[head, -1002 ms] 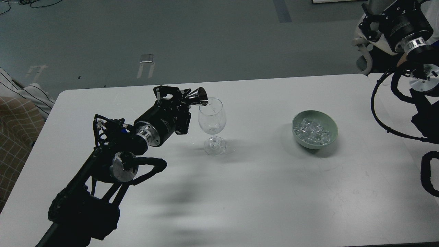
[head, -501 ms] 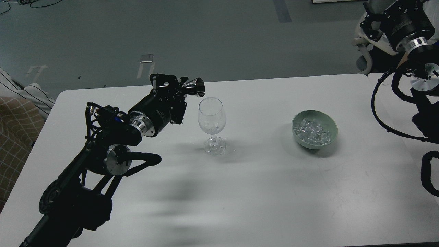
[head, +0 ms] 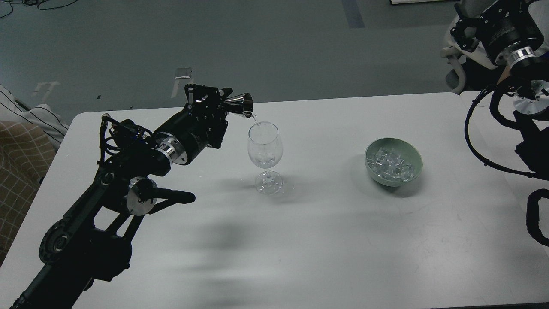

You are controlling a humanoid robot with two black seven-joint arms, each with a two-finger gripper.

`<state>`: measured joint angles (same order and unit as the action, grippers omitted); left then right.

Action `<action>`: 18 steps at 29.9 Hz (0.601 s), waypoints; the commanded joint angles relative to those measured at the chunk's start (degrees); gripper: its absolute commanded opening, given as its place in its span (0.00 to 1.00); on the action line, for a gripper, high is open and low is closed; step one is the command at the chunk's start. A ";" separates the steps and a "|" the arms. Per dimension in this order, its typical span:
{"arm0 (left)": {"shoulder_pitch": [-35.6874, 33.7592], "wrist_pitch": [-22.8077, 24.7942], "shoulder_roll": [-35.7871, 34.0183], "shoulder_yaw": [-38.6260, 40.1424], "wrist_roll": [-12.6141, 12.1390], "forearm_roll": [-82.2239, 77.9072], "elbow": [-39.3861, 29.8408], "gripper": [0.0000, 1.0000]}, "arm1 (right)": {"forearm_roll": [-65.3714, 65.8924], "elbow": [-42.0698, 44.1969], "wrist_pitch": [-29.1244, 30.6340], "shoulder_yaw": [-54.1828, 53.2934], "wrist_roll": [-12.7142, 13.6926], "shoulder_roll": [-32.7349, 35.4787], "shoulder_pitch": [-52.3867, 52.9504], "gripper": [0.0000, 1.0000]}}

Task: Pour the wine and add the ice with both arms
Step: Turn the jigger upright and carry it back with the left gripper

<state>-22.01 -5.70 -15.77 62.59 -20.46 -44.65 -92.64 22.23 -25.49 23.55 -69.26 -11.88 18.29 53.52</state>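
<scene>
A clear stemmed glass (head: 265,148) stands upright on the white table (head: 326,223), left of centre. My left gripper (head: 224,102) is shut on a small metal jigger cup (head: 241,105), tipped on its side with its mouth just above and left of the glass rim. A thin clear stream of wine (head: 254,116) runs from the cup's lip toward the glass. The ice (head: 391,164) is a heap of clear cubes in a green bowl (head: 414,159) to the right. My right arm (head: 508,30) is raised at the top right; its gripper's fingers are out of view.
The right arm's black cables (head: 476,141) loop over the table's right edge. A white chair frame (head: 452,64) stands behind the right arm. A person's striped and checked clothing (head: 21,141) is at the left edge, beside the table.
My left arm has moved up a little, lifting the jigger higher above the glass rim. The glass, bowl and right arm have not moved.
</scene>
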 commanded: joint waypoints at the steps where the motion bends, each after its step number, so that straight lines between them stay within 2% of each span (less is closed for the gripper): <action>1: -0.57 0.95 -2.25 0.08 -0.02 0.00 -0.08 0.00 | 0.00 0.00 0.00 0.00 0.02 -0.01 -0.08 1.00; 5: -2.33 4.37 -4.71 0.08 -0.02 0.00 -0.17 0.00 | 0.00 0.00 0.00 0.00 -0.07 0.17 -0.08 1.00; 10: -4.18 5.00 -6.64 -0.01 -0.02 -0.09 -0.17 0.00 | 0.00 -0.18 0.18 0.00 0.02 0.26 -0.17 1.00; 18: -8.13 8.95 -8.58 -0.01 -0.55 -3.51 -0.17 0.00 | 0.00 -0.18 0.27 0.00 0.02 0.52 -0.17 1.00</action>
<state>-29.27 2.24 -24.32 62.55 -20.51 -46.59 -92.83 22.23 -25.66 23.90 -69.26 -11.89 18.70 53.34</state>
